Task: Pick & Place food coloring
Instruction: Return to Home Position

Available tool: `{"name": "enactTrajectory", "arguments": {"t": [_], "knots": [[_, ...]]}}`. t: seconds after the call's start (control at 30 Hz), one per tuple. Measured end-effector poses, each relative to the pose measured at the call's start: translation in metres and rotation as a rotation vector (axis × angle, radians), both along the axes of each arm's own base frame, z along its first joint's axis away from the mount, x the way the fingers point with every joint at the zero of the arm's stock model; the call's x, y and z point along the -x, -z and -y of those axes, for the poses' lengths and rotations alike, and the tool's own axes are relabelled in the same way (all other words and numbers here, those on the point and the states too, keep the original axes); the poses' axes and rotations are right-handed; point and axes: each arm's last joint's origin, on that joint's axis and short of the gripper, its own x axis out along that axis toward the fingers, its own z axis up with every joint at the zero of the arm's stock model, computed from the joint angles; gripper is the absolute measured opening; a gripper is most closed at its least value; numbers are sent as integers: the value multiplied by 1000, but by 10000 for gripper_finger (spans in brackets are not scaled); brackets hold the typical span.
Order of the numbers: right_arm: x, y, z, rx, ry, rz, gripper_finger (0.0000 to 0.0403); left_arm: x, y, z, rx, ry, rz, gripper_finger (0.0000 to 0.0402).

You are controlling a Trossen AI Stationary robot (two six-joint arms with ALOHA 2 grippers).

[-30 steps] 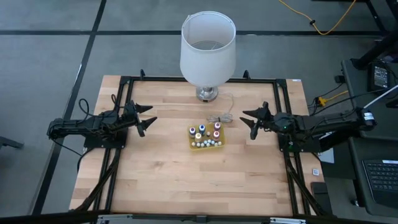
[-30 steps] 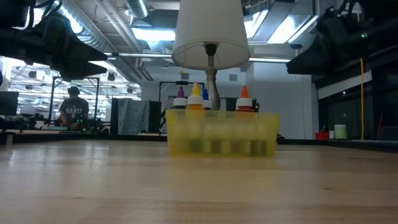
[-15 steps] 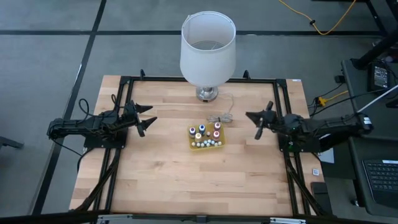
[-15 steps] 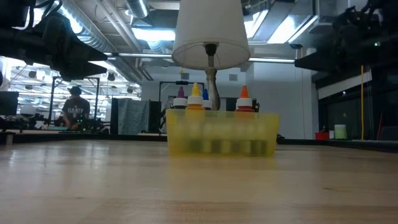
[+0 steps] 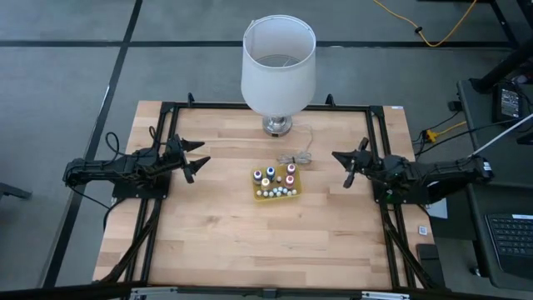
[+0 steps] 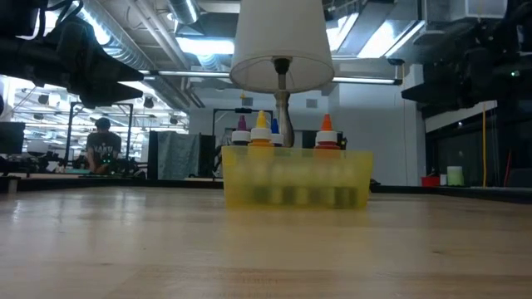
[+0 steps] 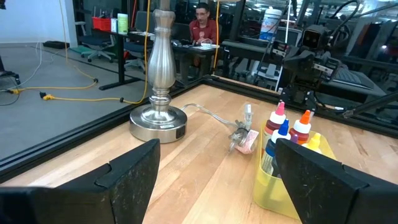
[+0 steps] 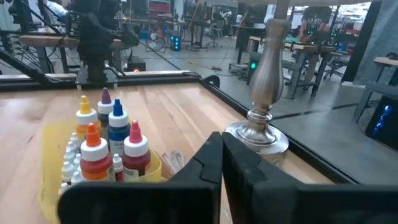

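Dead centre of the tabletop sits the yellow bin, and the food coloring is all inside it: taller bottles with orange, pink, blue, yellow and purple tops at the back, tiny white-capped ones in a row in front. Left pincer hangs at the left edge, spread wide and holding nothing. Right pincer is out at the right edge, fingers pressed almost together with only a thin slit between, also empty. Just behind the bin stands a lamp, its metal base near the far edge and its cord and plug lying beside the bin. From above, the white lampshade hides the stem. At table height the bin's cloudy wall blurs the small bottles, and a person sits far off in the room.
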Motion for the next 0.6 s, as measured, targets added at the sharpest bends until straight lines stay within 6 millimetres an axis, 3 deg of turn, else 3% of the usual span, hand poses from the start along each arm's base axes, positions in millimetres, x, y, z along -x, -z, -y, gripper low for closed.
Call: {"name": "enactTrajectory", "arguments": {"t": [0.23,0.6], "knots": [[4,-4,0,11,-1,35,7,0,0,0,0,0,0,311],[9,-8,1,-7,-1,94,44,0,0,0,0,0,0,311]]}}
